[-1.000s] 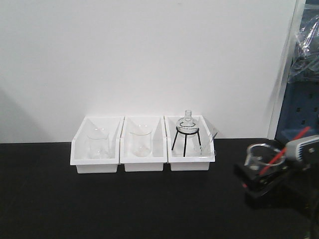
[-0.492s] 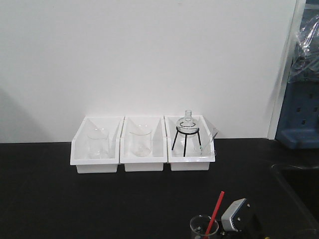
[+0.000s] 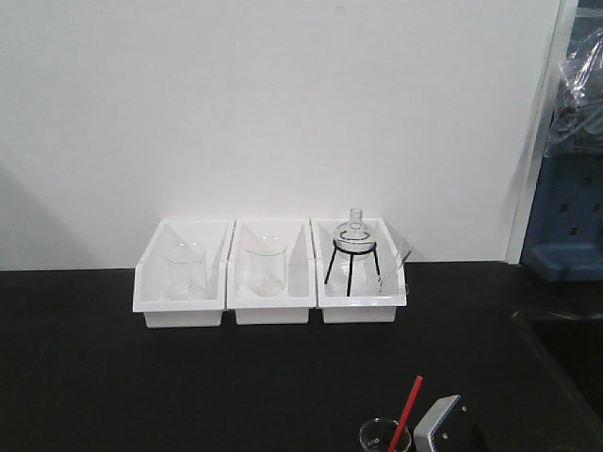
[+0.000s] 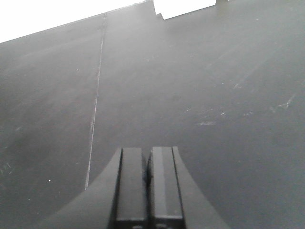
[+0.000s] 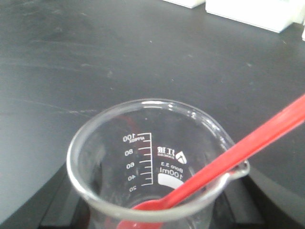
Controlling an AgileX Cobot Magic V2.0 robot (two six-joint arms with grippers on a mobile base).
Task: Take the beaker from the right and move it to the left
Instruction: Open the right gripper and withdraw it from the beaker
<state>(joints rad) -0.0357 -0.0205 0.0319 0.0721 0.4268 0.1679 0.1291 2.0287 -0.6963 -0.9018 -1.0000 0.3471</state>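
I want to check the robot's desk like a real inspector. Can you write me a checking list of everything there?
Surface: black tabletop, scuffed, with a thin seam.
Job's things: small clear glass beaker with a slanted red rod, at the front edge, between the right pincer's jaws.
Clutter: three white plastic bins; two hold clear beakers, one a round glass flask on a black tripod.
Pincers: left pincer shut, empty; right around the beaker.
Cables: nothing seen.
Surroundings: white wall, blue rack.
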